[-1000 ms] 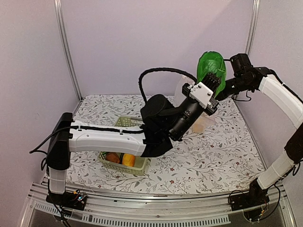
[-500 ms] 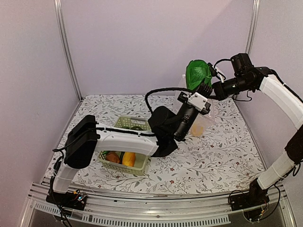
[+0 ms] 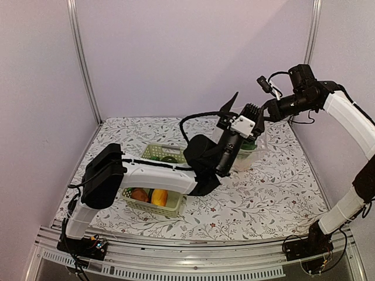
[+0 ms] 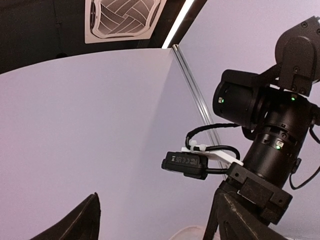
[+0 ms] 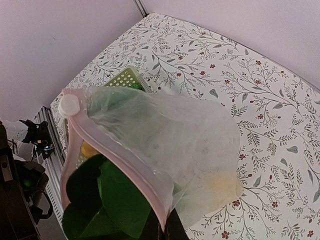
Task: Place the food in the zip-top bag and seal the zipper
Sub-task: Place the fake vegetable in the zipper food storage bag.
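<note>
nearest the bases, the basket [image 3: 167, 209] held a reddish-brown piece [image 3: 139, 195] and an orange one [image 3: 159, 197], so food had yet to go in. beyond it, the left pincer [image 3: 241, 108] stood wide and empty just above the bag [image 3: 258, 140], tips pointing up. farthest off, the right pincer [image 3: 268, 110] was clamped on the bag's rim, hanging it over the far right of the table [image 3: 281, 193].

the likely trouble was that single pinch: loaded with the bok choy [image 5: 115, 205], the rim could slip free or the mouth sag closed. the bok choy sat high by the zipper [image 5: 125, 170] and might have kept the strip from pressing together. the spread left fingers could also have caught the rim on pulling away.

the top view best showed the basket's contents, but the left arm hid most of the bag there. the right wrist view showed the open mouth, the bok choy inside and a yellow piece [image 5: 220, 185] at the bottom. the left wrist view showed only wall, ceiling, the right arm and a bit of the bag's rim, with the gap between its fingers empty. whether the bag's bottom touched the table could not be told.
</note>
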Motion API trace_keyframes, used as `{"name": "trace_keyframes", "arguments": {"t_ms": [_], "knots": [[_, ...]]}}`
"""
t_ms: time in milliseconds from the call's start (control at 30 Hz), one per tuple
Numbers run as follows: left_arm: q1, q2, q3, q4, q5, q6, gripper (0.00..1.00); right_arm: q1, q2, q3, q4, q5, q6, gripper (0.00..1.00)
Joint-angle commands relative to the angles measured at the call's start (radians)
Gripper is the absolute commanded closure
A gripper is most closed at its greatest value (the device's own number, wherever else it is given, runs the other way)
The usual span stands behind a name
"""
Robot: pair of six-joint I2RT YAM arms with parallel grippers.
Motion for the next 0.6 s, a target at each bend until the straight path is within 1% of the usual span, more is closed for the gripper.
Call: {"name": "trace_keyframes", "arguments": {"t_ms": [0,67,267,333,400,467,500,567], "knots": [[-0.014,-0.063,-0.045,-0.027,-0.044,-0.031,0.17,-0.008,0.017,0.038,-0.003,0.002,0.019,1.00],[-0.025,-0.098,-0.066,-0.033,-0.048,-0.044,0.15,-0.009,0.025,0.043,-0.002,0.004,0.022,1.00],[-0.064,-0.215,-0.169,-0.040,-0.089,-0.112,0.13,-0.009,0.045,0.048,0.008,0.016,0.021,1.00],[-0.072,-0.262,-0.207,-0.071,-0.135,-0.186,0.13,-0.008,0.053,0.049,0.016,0.030,0.019,1.00],[-0.073,-0.313,-0.255,-0.139,-0.194,-0.300,0.14,-0.008,0.067,0.061,0.021,0.049,0.017,1.00],[-0.067,-0.369,-0.306,-0.235,-0.221,-0.419,0.17,-0.010,0.089,0.091,0.018,0.069,0.008,1.00],[-0.062,-0.391,-0.317,-0.315,-0.234,-0.483,0.22,-0.011,0.098,0.107,0.015,0.078,0.007,1.00],[-0.050,-0.421,-0.317,-0.475,-0.286,-0.634,0.35,-0.011,0.119,0.137,0.010,0.082,0.008,1.00]]}}
